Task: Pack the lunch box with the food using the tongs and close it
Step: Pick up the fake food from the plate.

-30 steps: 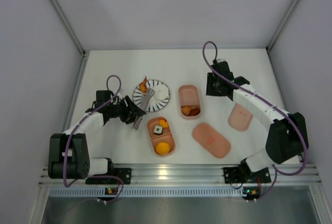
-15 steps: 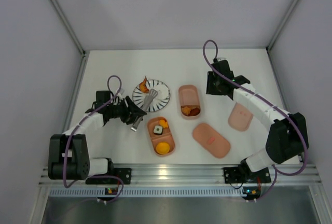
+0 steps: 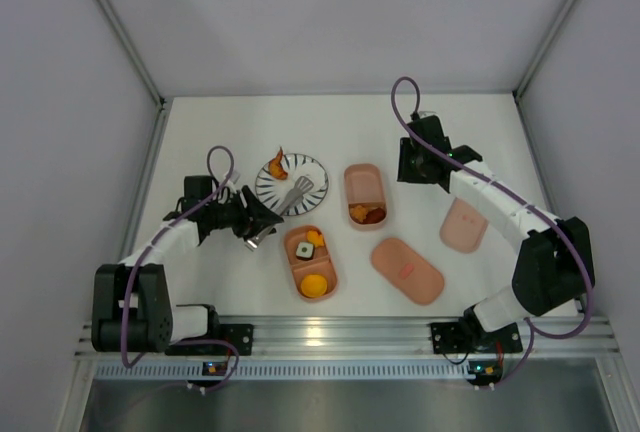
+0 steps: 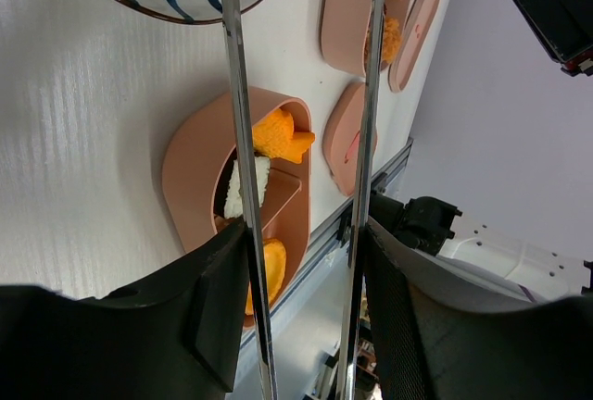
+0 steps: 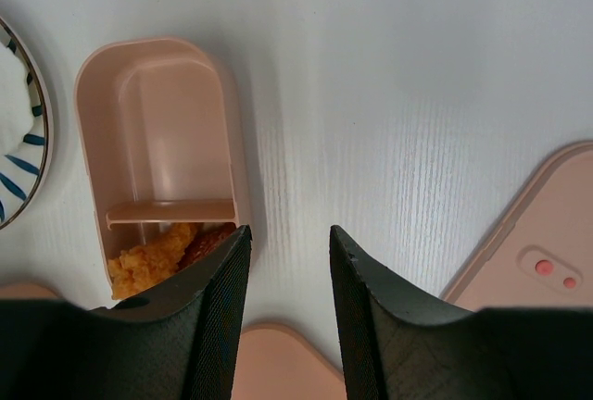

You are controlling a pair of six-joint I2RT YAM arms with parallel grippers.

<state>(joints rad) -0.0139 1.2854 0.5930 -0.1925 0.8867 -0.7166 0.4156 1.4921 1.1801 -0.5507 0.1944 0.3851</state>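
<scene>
Right now I see my left end effector [image 3: 254, 225] just off the striped plate [image 3: 318, 174] on its near-left side, holding the tongs [image 3: 285, 204] by the middle of their arms. On the wrist view both silvery arms lie against the inner faces of its fingers [image 4: 215, 312] and stand apart from each other. The tong tips reach over the plate's middle. An orange piece [image 3: 278, 162] rests on the plate's far-left rim. Just nearer the arm bases than the plate lies the first tray [image 3: 292, 264], holding a dark-and-white bite [image 3: 303, 250], small orange bits [image 3: 316, 238] and a round yellow-orange piece [image 3: 314, 285]. Just right of the plate sits the second tray [image 3: 351, 184], with orange and brown food [image 3: 367, 215] in its near compartment. Beyond that tray from the plate, my right end effector [image 3: 413, 166] hovers with its fingers spread, bare tabletop [image 3: 220, 132] showing between them. The lid with the red mark [image 3: 407, 270] lies right of the plate and nearer the bases. The spotted lid [image 3: 464, 224] lies further right again, apart from both trays.
</scene>
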